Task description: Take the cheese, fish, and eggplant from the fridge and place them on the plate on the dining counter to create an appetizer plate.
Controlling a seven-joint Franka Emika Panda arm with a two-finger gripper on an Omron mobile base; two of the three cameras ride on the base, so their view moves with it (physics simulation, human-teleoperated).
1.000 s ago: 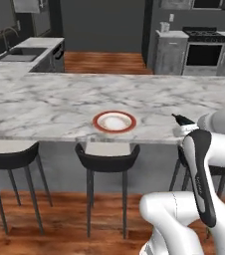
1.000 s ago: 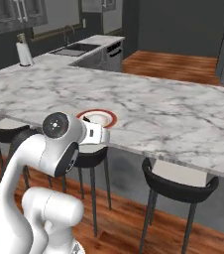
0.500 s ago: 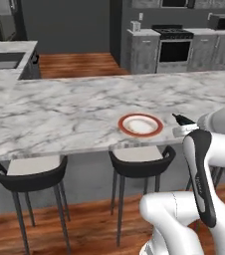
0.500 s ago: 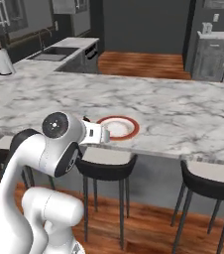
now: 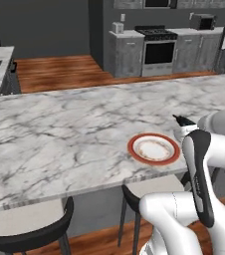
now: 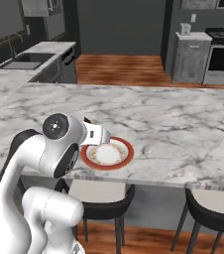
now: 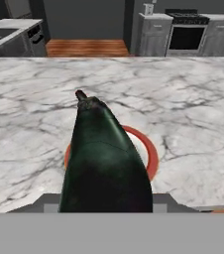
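On the desk (image 5: 59, 134), seen in the left base view, a round white plate (image 5: 154, 149) with a red-brown rim lies near the front edge, bare of food. Just to its right the white arm folds over the edge, and the dark tip of the eggplant (image 5: 180, 119) projects from the gripper (image 5: 184, 123) toward the plate, above the marble. Black stools (image 5: 30, 230) stand under the front edge; a grey range (image 5: 158, 50) and cabinets line the far wall beyond a wooden floor.

Right base view: the same plate (image 6: 115, 154) sits close to the near edge of the desk (image 6: 173, 119), partly behind the arm's large white joint. The gripper (image 6: 95, 135) points across the plate's left side, and a small dark tip of the eggplant (image 6: 87, 120) shows beside it. Stools (image 6: 104, 201) stand below the edge, and a sink counter (image 6: 32, 59) lies at the far left.

Hand view: the eggplant (image 7: 104, 158), dark green-black and glossy, runs from the bottom edge up the middle, its stem end pointing away. The gripper (image 7: 105, 203) is clamped on it at a middling width, its grey pads (image 7: 48, 204) just visible at either side of the base. The plate (image 7: 151, 154) lies beneath and behind the eggplant on the veined desk (image 7: 193, 114), its red rim showing on both sides.
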